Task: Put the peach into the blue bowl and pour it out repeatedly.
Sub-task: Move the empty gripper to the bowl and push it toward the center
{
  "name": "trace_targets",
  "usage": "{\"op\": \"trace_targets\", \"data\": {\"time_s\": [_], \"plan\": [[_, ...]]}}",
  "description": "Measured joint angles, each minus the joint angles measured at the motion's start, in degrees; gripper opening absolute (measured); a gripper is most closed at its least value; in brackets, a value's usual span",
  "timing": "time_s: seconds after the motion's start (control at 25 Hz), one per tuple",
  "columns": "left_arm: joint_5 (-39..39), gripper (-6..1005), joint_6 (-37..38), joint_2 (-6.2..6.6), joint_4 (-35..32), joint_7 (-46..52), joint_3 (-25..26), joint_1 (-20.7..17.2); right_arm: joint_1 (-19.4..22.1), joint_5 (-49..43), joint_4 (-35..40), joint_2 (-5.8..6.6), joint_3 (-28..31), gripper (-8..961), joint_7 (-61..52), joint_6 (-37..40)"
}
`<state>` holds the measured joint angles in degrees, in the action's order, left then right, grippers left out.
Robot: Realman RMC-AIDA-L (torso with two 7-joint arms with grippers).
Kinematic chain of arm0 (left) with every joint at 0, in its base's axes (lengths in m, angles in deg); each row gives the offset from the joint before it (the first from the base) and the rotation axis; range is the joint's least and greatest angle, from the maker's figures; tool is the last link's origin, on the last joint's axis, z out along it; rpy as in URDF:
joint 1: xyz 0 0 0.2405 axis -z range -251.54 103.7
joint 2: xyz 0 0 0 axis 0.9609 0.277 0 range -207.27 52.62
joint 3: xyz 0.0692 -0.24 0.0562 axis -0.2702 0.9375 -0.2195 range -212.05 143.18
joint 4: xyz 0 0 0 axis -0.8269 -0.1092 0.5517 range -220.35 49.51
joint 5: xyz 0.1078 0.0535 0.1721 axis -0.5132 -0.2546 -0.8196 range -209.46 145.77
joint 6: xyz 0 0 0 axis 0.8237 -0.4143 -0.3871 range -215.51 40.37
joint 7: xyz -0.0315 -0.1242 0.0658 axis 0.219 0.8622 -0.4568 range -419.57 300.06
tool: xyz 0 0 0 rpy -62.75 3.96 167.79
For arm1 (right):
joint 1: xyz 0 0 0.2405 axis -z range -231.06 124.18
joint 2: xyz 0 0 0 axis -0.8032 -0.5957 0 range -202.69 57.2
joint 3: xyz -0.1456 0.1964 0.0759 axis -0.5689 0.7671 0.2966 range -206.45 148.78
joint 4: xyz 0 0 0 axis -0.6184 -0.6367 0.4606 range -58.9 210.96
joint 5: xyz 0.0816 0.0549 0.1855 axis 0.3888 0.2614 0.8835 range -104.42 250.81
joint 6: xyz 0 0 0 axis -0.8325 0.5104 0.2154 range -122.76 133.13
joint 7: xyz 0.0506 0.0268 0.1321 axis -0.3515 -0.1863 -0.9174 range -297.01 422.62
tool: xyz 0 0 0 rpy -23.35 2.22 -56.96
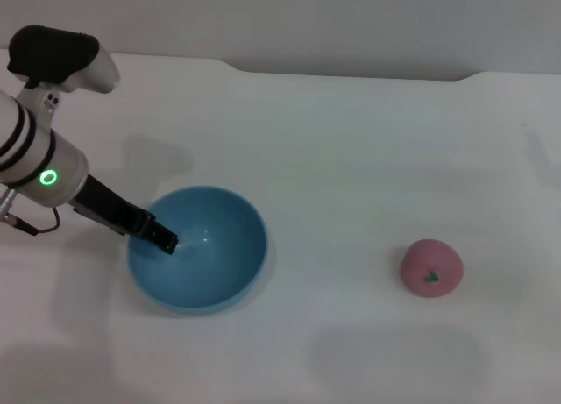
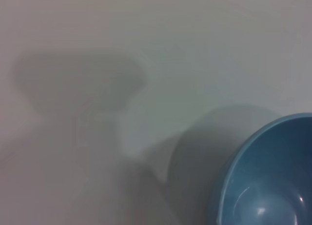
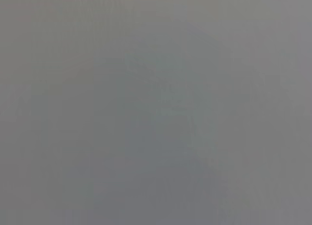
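Left tool (image 1: pixel 165 239) is still open, closing at the blue bowl (image 1: pixel 210 281) rim (left side); the peach (image 1: pixel 431 267) lies well apart.

Head view: bright, even, diffuse overhead light; sharp focus. Table (image 1: pixel 351 159) white, near overexposed. Soft faint shadows: one just beside the blue bowl (image 1: pixel 197 248) on its far side under the arm, one on the table before the peach (image 1: pixel 431 267). Small specular glints inside the bowl.
Left wrist view: dimmer, hazy, soft-focused; broad blurred shadows beside the bowl (image 2: pixel 265 173).
Right wrist view: uniform grey, nothing resolvable.
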<state>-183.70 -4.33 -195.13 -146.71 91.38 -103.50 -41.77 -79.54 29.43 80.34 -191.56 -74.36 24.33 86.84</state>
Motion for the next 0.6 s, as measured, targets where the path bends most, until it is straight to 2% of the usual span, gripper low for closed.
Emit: {"op": "trace_targets", "data": {"time_s": [0.4, 0.6], "plan": [[0.0, 709, -0.1, -0.05, 1.0, -0.2, -0.1, 0.2, 0.1, 0.0, 0.1, -0.02, 0.0, 691, 0.0, 0.0], [0.0, 557, -0.2, -0.06, 2.2, -0.2, -0.2, 0.3, 0.3, 0.0, 0.5, -0.02, 0.0, 690, 0.0, 0.2]]}}
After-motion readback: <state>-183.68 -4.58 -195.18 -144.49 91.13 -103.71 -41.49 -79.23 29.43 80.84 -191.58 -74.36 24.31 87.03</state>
